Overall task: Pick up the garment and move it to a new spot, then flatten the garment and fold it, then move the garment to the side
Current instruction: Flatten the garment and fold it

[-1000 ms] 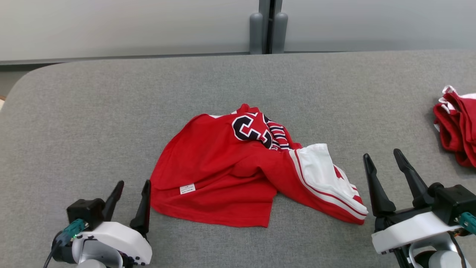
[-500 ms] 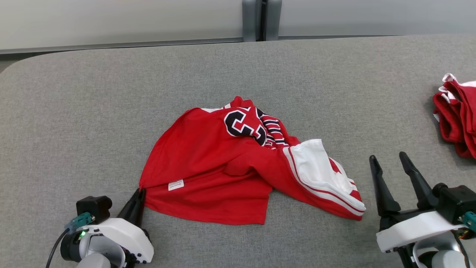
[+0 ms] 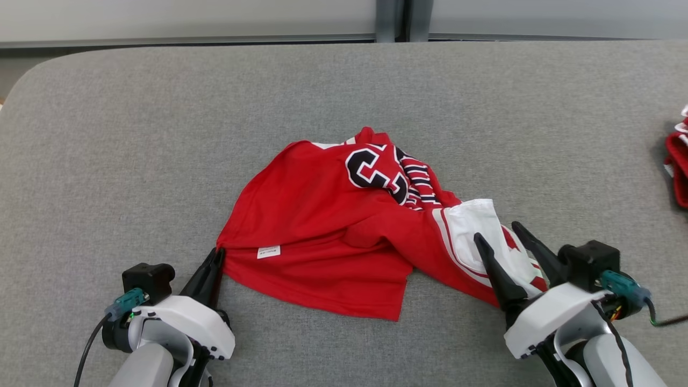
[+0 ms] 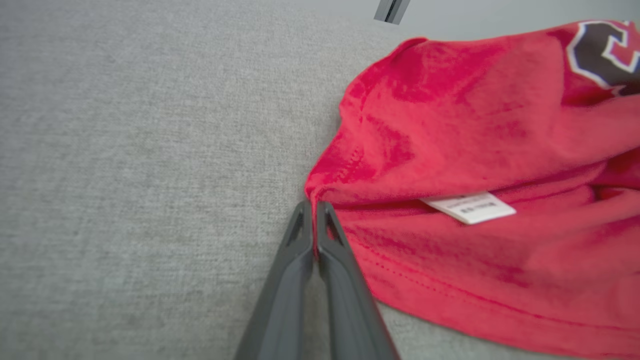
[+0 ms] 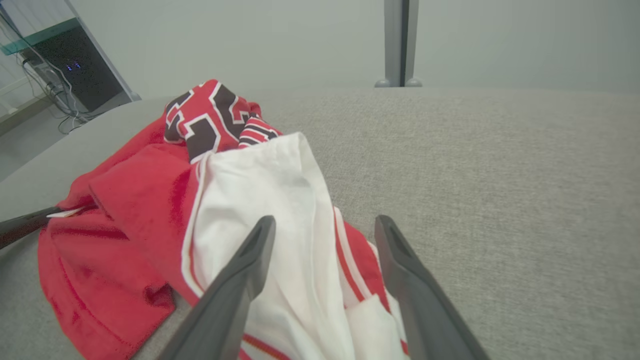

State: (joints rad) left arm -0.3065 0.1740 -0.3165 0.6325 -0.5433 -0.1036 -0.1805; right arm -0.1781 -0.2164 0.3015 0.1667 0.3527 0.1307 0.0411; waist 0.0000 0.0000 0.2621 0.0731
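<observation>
Nearest to the robot, the left gripper point(image 3: 217, 252) point(image 4: 315, 205) has its two long dark fingers pressed together on the near left corner of the crumpled red jersey with white side panel and black number print point(image 3: 322, 226) point(image 4: 475, 125) point(image 5: 135, 200). This pinch sits just to the left of the small white sewn-in label point(image 3: 269, 251) point(image 4: 470, 206) at the hem. Only a thin bite of cloth is between the fingers, so in my judgement the lift should be slow, or the corner may slip out. Well to the right of the label, the right gripper point(image 3: 495, 231) point(image 5: 325, 220) stands wide open over the white panel, with one finger on each side of a fold. Whether its tips touch the cloth I cannot tell. It should go lower and close on the edge of this panel, taking all layers of the fold and not only the top one. Then both arms should rise together at equal height, without pulling apart too hard. The garment itself lies in a heap on the grey fabric-covered table point(image 3: 134, 134), and the number print is beyond the label. Far to the right of the label is a second pile of red and white cloth point(image 3: 678, 172). The new spot should be kept well apart from it.
</observation>
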